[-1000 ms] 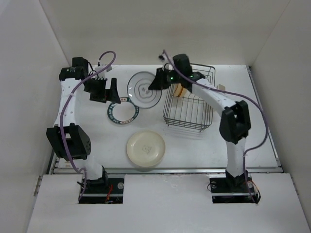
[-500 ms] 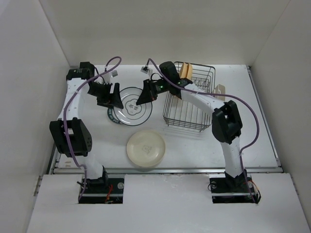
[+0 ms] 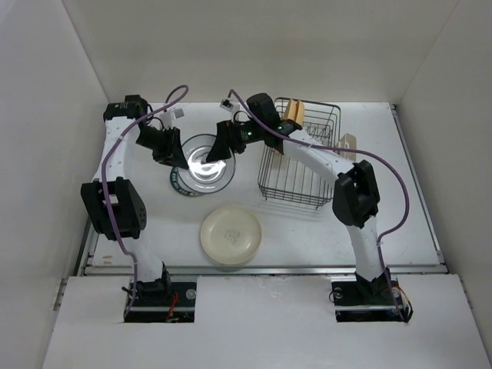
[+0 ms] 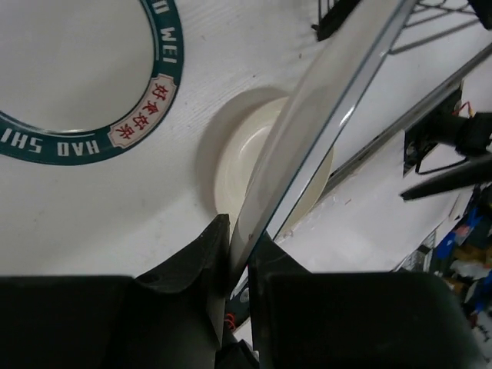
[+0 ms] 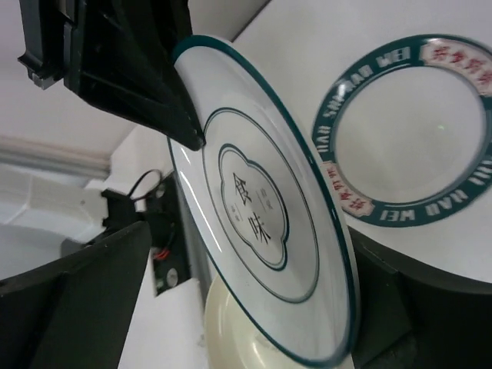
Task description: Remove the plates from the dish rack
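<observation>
Table [image 3: 430,154] comes first: the dish rack [image 3: 296,201] stands on its right half with at least one tan plate [image 3: 297,111] upright at its far end. A cream plate [image 3: 231,235] lies flat near the front, and a teal-rimmed plate [image 3: 179,184] lies flat just left of the rack. Tilted in the air, partly over that teal-rimmed one, is the white patterned plate [image 3: 206,157], between your two arms. Your left gripper [image 4: 238,246] is clamped on its rim, the fingers pinching the thin edge. Your right gripper [image 3: 224,144] has its jaws spread wide on either side of the plate and grips nothing. So the left arm alone carries it, and by a narrow edge hold that could let it swing. Draw the right arm straight back without brushing the plate. Then lower the left slowly, level the plate, and rest it on the teal-rimmed plate or on bare table beside it before you let go.
</observation>
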